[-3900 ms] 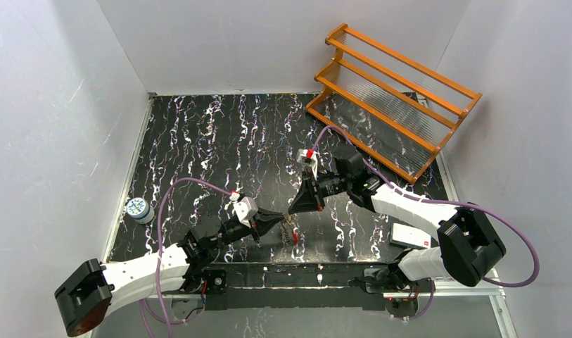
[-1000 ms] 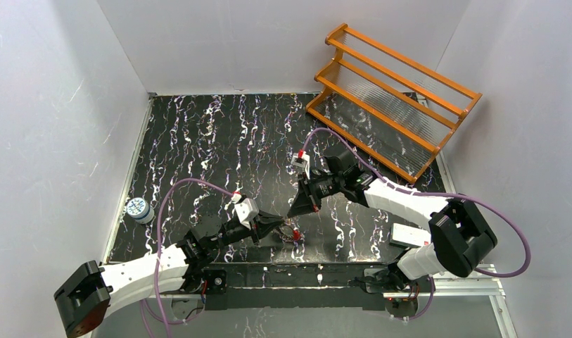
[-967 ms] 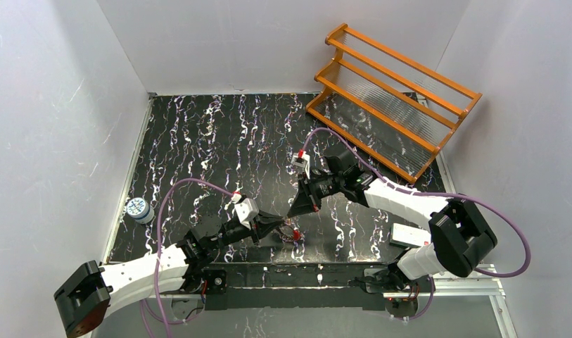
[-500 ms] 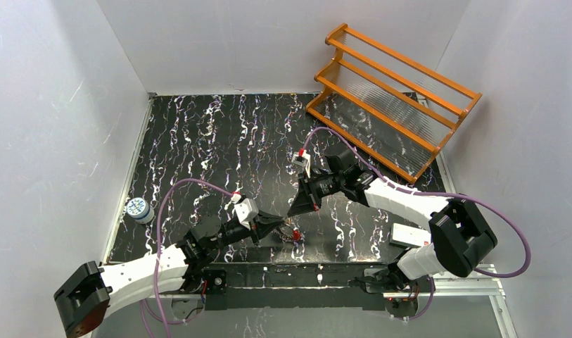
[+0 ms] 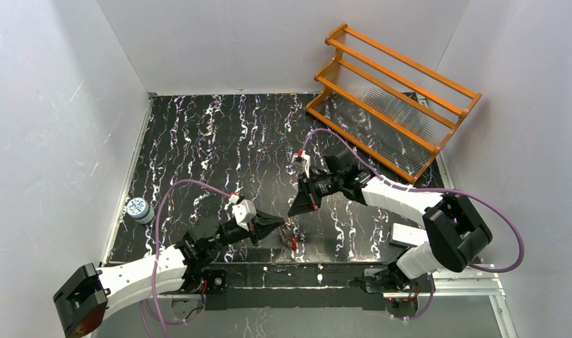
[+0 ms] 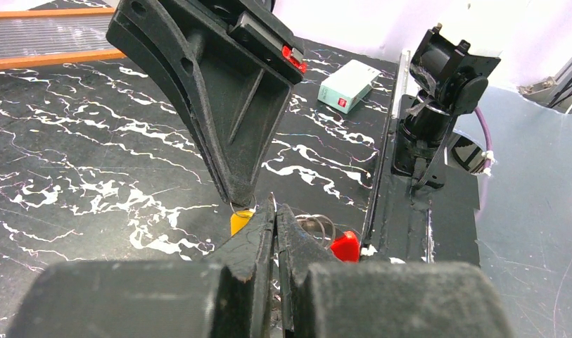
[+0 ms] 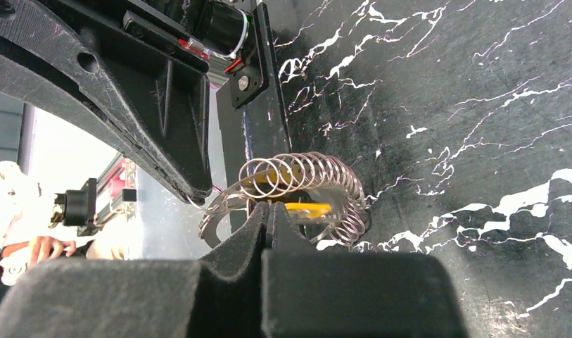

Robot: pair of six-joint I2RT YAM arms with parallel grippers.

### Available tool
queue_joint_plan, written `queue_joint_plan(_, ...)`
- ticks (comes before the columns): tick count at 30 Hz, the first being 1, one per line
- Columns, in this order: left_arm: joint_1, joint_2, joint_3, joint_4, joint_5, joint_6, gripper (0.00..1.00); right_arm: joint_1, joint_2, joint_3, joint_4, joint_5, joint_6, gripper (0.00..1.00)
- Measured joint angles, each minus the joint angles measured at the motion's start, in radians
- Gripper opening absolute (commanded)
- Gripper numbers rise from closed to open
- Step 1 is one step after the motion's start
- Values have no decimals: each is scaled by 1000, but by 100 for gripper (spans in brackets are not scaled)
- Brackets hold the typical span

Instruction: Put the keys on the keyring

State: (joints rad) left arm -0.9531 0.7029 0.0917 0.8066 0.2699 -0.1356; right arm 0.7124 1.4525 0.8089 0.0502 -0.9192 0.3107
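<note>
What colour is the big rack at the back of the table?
The rack is orange; the top view shows it best.

— What is unverified?
— From above, the keyring (image 5: 292, 238) at the table's (image 5: 198, 141) near edge is too small for me to read. In the wrist view, my right gripper (image 7: 269, 210) hides the coil's lower half and part of a yellow piece (image 7: 309, 207). I cannot tell whether it pinches wire.

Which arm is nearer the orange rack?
Right. The right arm lies just in front of the rack; the left arm lies by the near edge, farther off to its left.
</note>
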Motion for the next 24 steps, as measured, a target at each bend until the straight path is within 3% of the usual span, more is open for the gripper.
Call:
queue_joint_plan(14,0,0,-3,0,0,0,0,0,-119,-1,37,-75,-16,1)
queue_joint_plan(24,0,0,-3,0,0,1,0,0,-106,-1,42,-103,-22,1)
